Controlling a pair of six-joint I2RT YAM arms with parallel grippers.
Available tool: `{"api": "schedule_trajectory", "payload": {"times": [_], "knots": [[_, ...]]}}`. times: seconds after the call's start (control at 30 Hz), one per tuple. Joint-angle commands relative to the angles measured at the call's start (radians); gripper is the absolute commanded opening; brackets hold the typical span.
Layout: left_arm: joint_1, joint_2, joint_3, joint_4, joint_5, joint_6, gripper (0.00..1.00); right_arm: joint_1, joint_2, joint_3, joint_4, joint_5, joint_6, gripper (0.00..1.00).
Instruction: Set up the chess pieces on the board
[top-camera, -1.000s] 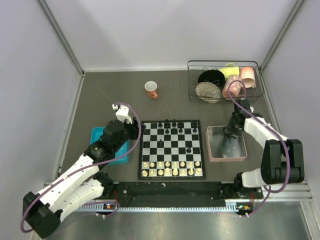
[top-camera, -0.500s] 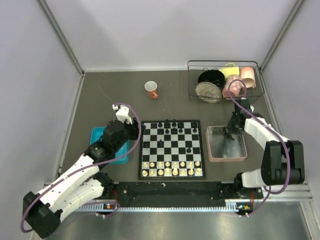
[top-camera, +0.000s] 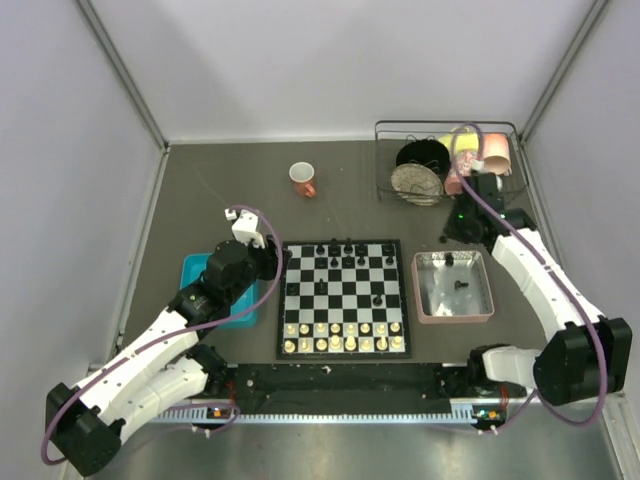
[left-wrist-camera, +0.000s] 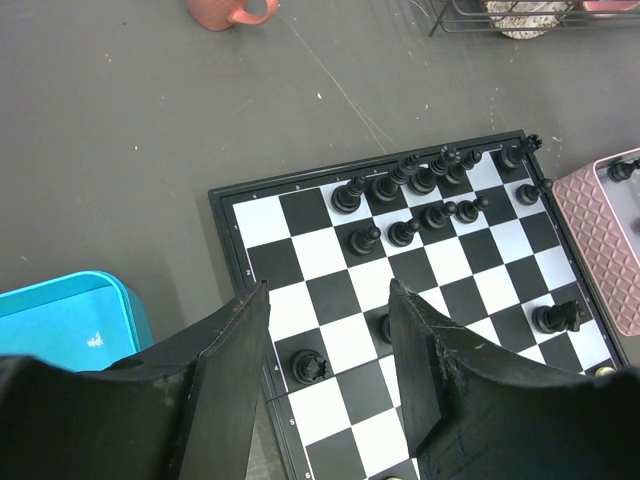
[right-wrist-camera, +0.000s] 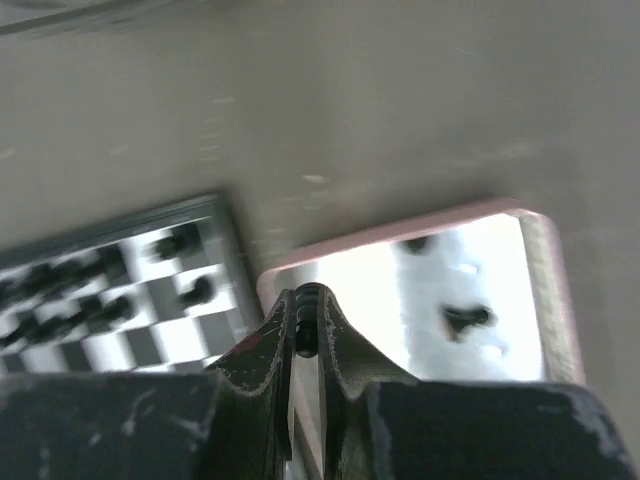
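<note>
The board lies mid-table, with black chess pieces along its far rows, one stray black piece at mid-right, and cream pieces along the near rows. My right gripper is raised above the far left corner of the pink tray. In the right wrist view it is shut on a black chess piece. Two black pieces lie in the pink tray. My left gripper is open over the board's left edge, with a black piece on the board below the fingers.
A teal tray sits left of the board, under the left arm. An orange cup stands at the back. A wire dish rack with bowls and cups is at the back right, close behind the right arm.
My right gripper has risen out of the pink tray and moved back toward the rack, holding a black piece. The left arm has not moved.
</note>
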Motion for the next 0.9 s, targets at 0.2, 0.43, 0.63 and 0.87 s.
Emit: {"api": "schedule_trajectory", "payload": {"times": [0.2, 0.43, 0.63, 0.87], "knots": [[0.006, -0.010, -0.003, 0.029, 0.011, -0.009, 0.56, 0.404, 0.270, 0.354, -0.030, -0.011, -0.026, 0.00], [0.007, -0.012, -0.006, 0.029, 0.008, -0.008, 0.56, 0.453, 0.419, 0.383, -0.027, -0.005, -0.019, 0.00], [0.007, -0.001, -0.006, 0.037, 0.012, -0.008, 0.56, 0.465, 0.479, 0.363, -0.013, -0.010, -0.016, 0.00], [0.010, -0.004, -0.009, 0.037, 0.012, -0.006, 0.56, 0.468, 0.527, 0.335, 0.013, -0.042, -0.012, 0.00]]}}
